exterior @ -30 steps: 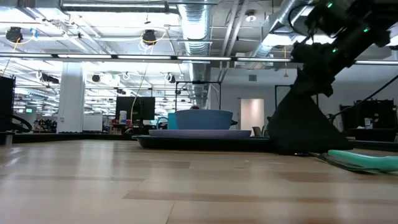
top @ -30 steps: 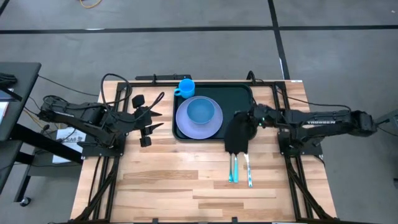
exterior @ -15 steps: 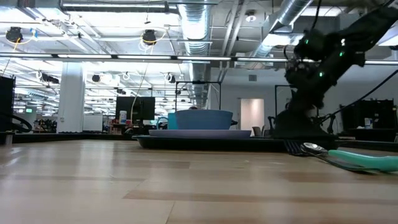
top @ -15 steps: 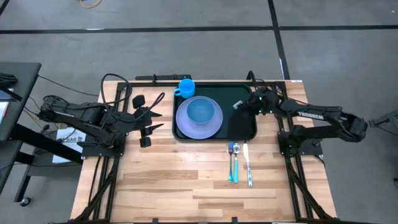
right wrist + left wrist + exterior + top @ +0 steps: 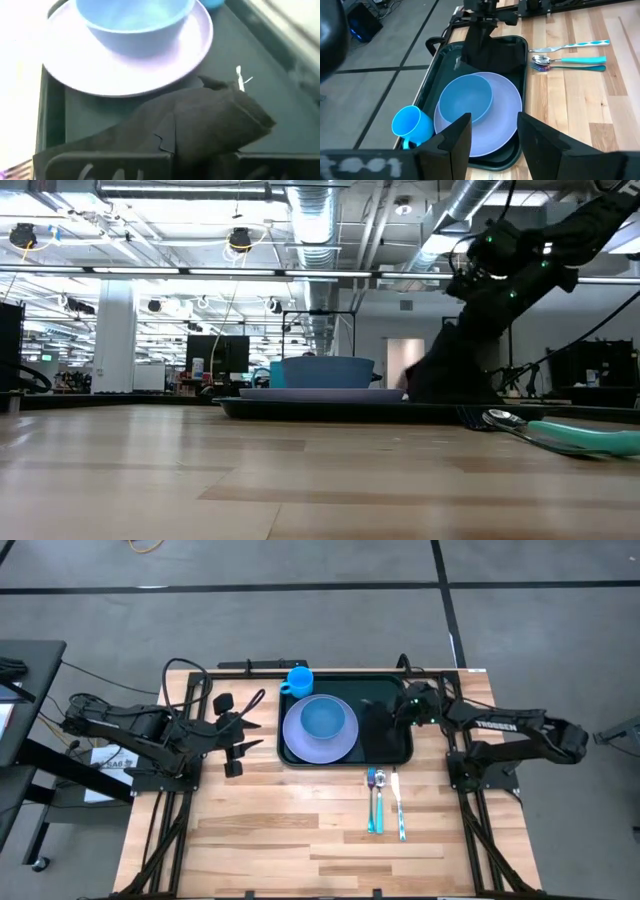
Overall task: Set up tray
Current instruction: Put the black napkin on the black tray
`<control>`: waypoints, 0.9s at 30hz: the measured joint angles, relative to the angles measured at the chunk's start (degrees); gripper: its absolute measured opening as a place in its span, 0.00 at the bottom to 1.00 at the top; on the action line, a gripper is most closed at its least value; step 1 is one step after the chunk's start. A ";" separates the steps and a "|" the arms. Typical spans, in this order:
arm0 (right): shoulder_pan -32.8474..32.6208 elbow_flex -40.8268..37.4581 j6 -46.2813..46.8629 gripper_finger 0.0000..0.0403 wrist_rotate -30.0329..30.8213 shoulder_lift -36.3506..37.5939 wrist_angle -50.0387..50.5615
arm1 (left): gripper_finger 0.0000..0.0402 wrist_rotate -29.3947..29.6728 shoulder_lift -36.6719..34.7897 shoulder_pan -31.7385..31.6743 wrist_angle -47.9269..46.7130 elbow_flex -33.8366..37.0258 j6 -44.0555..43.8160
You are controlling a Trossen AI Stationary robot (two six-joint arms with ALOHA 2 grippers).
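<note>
Black cloth (image 5: 378, 729) pinched in right gripper (image 5: 402, 712) over tray (image 5: 345, 762), left gripper (image 5: 248, 730) spread, waiting

Open-plan robotics lab: exposed ceiling ducts (image 5: 320, 225), distant workstations (image 5: 215, 360), grey floor (image 5: 300, 620).

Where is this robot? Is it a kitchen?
Probably not a kitchen. It looks like a big lab or workshop: bare pipes and ducts overhead, hanging lights, a grey concrete floor, and robot arms at a wooden table.

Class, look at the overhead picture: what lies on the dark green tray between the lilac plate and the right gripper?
A dark cloth napkin, held by the shut right gripper, lies on the tray beside the plate, in the high view.
</note>
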State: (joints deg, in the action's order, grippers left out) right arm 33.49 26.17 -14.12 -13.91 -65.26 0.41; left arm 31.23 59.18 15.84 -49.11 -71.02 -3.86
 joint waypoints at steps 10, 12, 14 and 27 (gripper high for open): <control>-1.17 0.02 0.46 0.00 7.97 1.46 1.44 | 0.37 0.02 0.00 0.00 -0.47 0.00 0.00; -2.70 0.02 0.02 0.00 8.30 2.40 1.28 | 0.37 -0.01 0.00 0.00 -0.49 0.00 0.00; -4.52 0.02 -0.84 0.00 10.81 4.29 1.88 | 0.37 -0.01 0.00 0.00 -0.49 0.00 0.00; -25.03 5.66 -8.54 0.00 16.00 28.48 11.63 | 0.37 -0.01 0.00 -0.02 -0.80 0.00 0.00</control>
State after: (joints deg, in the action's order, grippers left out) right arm 8.46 31.84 -22.66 2.09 -36.78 12.04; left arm 31.22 59.18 15.81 -49.91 -71.02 -3.86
